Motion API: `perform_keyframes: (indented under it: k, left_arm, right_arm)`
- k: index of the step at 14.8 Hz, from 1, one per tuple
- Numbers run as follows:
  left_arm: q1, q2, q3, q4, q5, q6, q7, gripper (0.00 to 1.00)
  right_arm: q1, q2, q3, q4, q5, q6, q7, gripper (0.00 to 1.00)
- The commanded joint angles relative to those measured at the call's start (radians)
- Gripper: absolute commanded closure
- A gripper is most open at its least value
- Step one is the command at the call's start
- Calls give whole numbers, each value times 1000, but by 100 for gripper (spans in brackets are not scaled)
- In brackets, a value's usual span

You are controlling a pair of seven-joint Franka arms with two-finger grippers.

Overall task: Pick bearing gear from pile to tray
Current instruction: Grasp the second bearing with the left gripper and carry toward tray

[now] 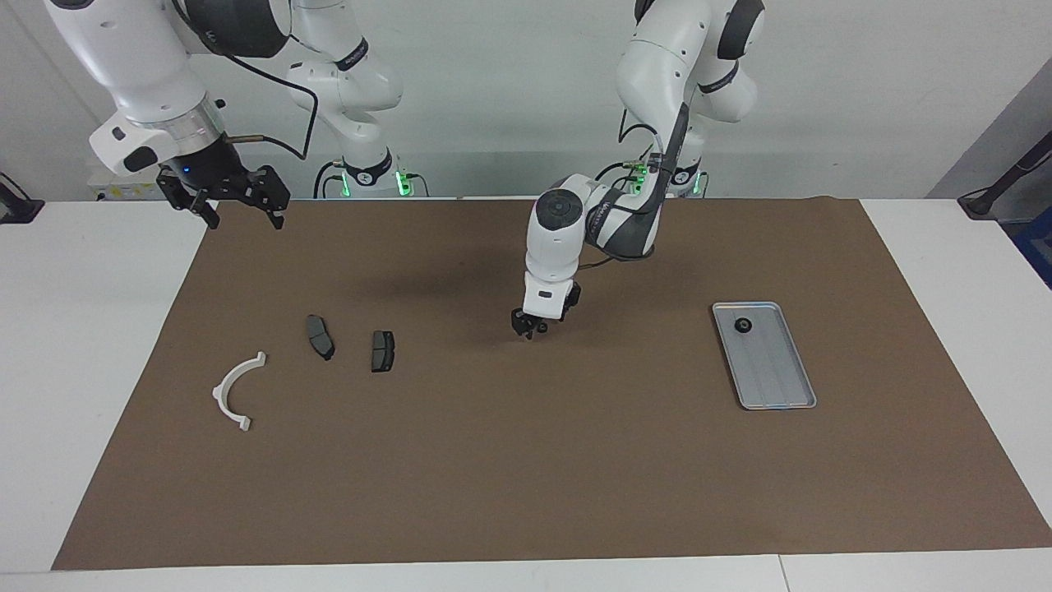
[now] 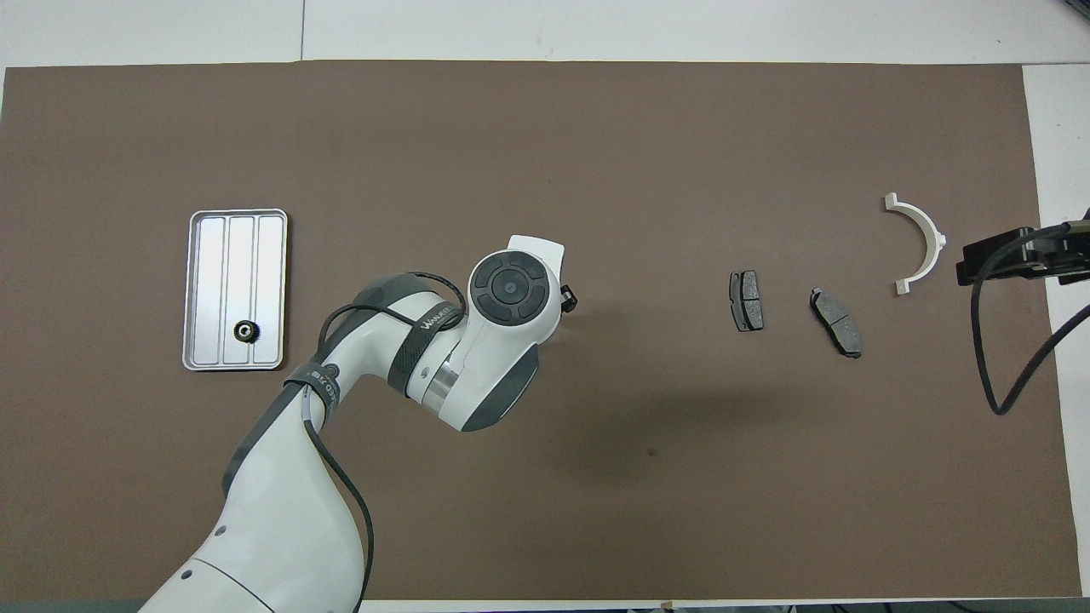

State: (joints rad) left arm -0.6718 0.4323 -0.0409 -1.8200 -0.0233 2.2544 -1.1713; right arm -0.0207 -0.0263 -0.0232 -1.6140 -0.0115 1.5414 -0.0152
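Silver-grey and ridged, the tray [image 1: 764, 355] is seen in the facing view with one small black bearing gear [image 1: 742, 325] already lying in it, while the left claw [image 1: 528, 326] is lowered to the brown mat mid-tabletop; its fingers are parted, not closed on a piece, and the right claw [image 1: 238, 205] is held wide above the mat's corner, its arm waiting. In the overhead view the gear is confirmed at the tray's end nearer the robots, the two brake pads [image 2: 747, 300] and the white bracket [image 2: 917, 243] are left toward the right arm's end, and the left claw is mostly hidden under its wrist, so a second pick is judged to be under way and unfinished.

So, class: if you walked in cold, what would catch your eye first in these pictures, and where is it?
First the left arm, bent low with the left gripper down at the brown mat mid-table. Next the silver tray at the left arm's end, one small black gear in it. Then the white curved bracket and two dark brake pads at the right arm's end, where the right gripper waits open above the mat's corner.
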Motion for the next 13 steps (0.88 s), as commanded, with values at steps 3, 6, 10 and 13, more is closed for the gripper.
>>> perform_keyframes:
  k: [3, 6, 10, 13]
  left_arm:
    - [-22, -3, 15, -28, -1, 33, -16, 30]
    - [-26, -3, 15, -33, 0, 39, -15, 34]
    - [-26, -4, 15, -39, -1, 43, -16, 42]
    - [-28, -4, 15, -41, -1, 42, -18, 67]
  right_arm:
    - [-8, -43, -1, -78, -5, 55, -28, 0]
    - [-10, -52, -1, -93, -5, 63, -28, 0]
    - [-10, -50, -3, -93, -5, 63, -29, 0]
    - [-10, -50, -3, -93, -4, 65, -29, 0]
